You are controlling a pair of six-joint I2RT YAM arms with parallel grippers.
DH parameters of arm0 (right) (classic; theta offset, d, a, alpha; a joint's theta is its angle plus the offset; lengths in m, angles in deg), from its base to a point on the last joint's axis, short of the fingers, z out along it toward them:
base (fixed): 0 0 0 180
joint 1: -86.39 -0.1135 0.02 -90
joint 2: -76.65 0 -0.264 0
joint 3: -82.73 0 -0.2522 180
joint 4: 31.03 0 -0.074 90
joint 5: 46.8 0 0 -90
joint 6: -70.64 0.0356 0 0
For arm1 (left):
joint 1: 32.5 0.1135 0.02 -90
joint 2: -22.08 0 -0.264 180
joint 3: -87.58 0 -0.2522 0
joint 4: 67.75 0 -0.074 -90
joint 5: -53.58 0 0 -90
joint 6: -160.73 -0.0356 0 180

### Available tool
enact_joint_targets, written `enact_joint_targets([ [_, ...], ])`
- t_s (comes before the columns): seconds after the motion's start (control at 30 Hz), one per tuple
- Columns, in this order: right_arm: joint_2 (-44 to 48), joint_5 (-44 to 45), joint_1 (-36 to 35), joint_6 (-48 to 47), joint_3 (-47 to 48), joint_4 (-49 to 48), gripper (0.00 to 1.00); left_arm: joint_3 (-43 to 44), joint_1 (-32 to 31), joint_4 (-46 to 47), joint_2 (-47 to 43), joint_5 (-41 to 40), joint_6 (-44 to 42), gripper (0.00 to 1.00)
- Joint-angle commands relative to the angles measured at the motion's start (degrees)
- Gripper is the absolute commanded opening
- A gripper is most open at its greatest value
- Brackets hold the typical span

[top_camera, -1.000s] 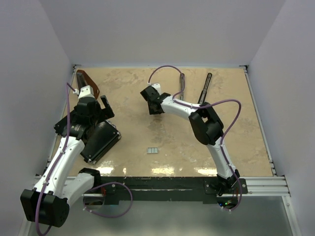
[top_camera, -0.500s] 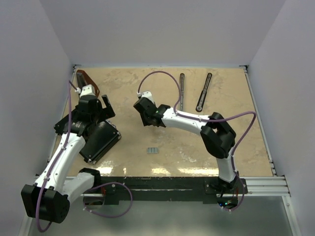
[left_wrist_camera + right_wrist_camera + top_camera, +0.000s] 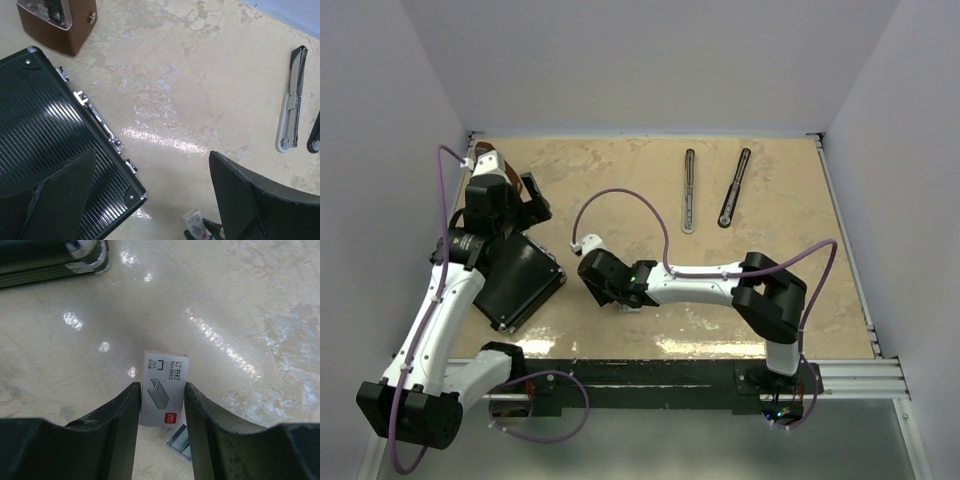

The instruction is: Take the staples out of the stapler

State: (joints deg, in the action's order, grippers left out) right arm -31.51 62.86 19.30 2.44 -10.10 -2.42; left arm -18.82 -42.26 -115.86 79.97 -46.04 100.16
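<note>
The left arm stood bent along the left edge, its hand (image 3: 152,155) spread wide and empty above the black case (image 3: 515,280), near the brown wedge (image 3: 57,22). The right arm stretched low across the surface (image 3: 790,260) toward the left. Its hand (image 3: 163,387) was half open, one finger on each side of a small white box (image 3: 166,370) held above the surface, with the staples (image 3: 179,442) just beside it. Farther right, two staplers (image 3: 689,190) lay side by side: the grey one ran near to far, and the black one (image 3: 734,188) leaned slightly right.
</note>
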Motion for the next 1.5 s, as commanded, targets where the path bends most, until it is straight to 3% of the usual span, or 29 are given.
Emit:
enact_joint_targets([
  [0.0,1.0,-2.1,-1.9,-4.1,-1.6,-7.2,0.44,3.2,0.4,-1.0,-1.2,1.6,0.6,1.00],
  [0.13,1.3,-1.5,-2.8,-5.0,-2.3,-7.6,0.48,2.1,0.4,-1.2,-1.5,1.8,0.3,1.00],
  [0.23,2.3,-2.0,-2.8,-6.0,-2.7,-7.2,0.62,0.6,0.4,-1.2,-3.0,-0.6,-0.4,1.00],
  [0.4,6.7,-2.0,-2.8,-8.2,-5.5,-5.7,0.69,-2.3,0.4,-0.5,-4.9,2.5,-4.5,0.99],
  [0.53,12.0,-5.5,-2.8,-12.2,-8.8,-5.1,0.71,-3.8,0.4,-0.2,-3.8,5.5,-6.3,0.97],
  [0.77,13.6,-10.9,-1.3,-16.0,-12.6,-1.9,0.71,-5.2,-0.2,1.8,1.3,14.6,-8.6,0.87],
  [0.97,16.2,-19.6,4.7,-17.1,-16.1,-3.5,0.71,-3.3,-2.0,3.1,7.8,14.9,-8.4,0.83],
  [1.47,11.0,-20.5,5.1,-20.3,-16.3,-3.3,0.72,-0.8,-1.8,5.2,13.8,13.5,-6.4,0.83],
])
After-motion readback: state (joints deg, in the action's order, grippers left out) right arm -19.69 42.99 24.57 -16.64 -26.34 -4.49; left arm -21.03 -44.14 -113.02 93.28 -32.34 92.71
